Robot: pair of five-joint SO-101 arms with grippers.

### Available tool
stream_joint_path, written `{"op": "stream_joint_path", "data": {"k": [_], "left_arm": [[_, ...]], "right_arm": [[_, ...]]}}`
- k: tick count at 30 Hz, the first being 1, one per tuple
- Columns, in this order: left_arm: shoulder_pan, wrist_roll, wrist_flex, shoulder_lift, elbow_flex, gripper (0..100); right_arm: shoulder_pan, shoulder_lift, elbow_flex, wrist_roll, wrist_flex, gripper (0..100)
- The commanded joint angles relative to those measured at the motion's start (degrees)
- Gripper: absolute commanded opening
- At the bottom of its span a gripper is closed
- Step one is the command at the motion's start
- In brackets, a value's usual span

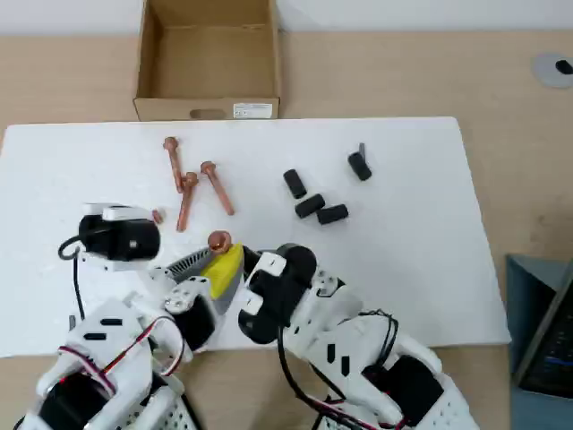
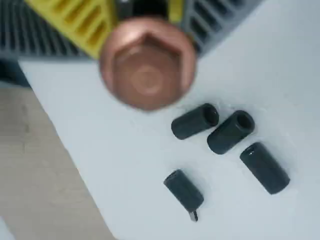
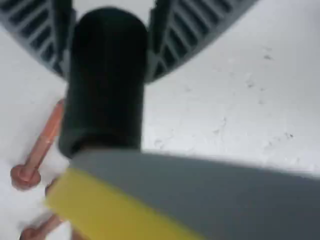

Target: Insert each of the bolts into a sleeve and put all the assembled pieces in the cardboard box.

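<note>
The desk (image 1: pixel 403 72) carries the cardboard box (image 1: pixel 179 109) far ahead of both claws. The left claw (image 2: pixel 146 27) pinches a bolt (image 2: pixel 147 65). The right claw (image 3: pixel 107 60), close beside it, pinches a sleeve (image 3: pixel 105 112). Loose bolts (image 1: pixel 185 204) lie just ahead of the left claw, and four black sleeves (image 2: pixel 232 131) lie ahead of the right.

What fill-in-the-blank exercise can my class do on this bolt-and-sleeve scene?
1. The left end effector grips a copper ____.
2. The right end effector grips a black ____.
3. ____ black sleeves lie on the white mat.
Missing words: bolt; sleeve; four.
</note>
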Motion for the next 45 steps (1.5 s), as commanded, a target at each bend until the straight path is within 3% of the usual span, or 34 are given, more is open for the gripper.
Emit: {"op": "stream_joint_path", "data": {"k": [1,9,16,26,29,32,34,39,45], "left_arm": [[0.35,-0.53,0.0,-0.22,-2.29,0],[0.18,-0.53,0.09,-0.22,-2.29,1],[-5.89,-0.7,0.09,-0.13,-2.29,22],[-10.81,-3.34,1.32,-0.13,-6.59,22],[-13.36,-3.43,1.32,-0.13,-8.0,20],[-17.14,-4.31,1.14,-0.13,-8.88,8],[-20.48,-8.62,1.23,-0.22,-8.35,0],[-30.07,-17.67,1.05,-0.22,-2.2,0],[-36.84,-19.25,0.79,-0.31,11.52,0]], "right_arm": [[-0.13,-0.75,-0.4,1.32,-2.64,0.9],[-0.13,-0.75,-0.13,1.32,-4.4,0.9],[-0.13,-0.75,-0.04,1.32,-4.4,0.9],[0.04,-0.75,0.75,0.97,-4.22,0.9],[0.13,-0.75,0.75,0.88,-4.22,0.9],[0.4,-0.75,0.75,0.88,-4.13,0.9],[2.24,-0.75,0.75,0.7,-4.13,0.9],[12.18,-0.57,0.31,-3.34,-4.13,0.9],[20.53,0.66,-3.74,-4.75,-2.02,0.9]]}}
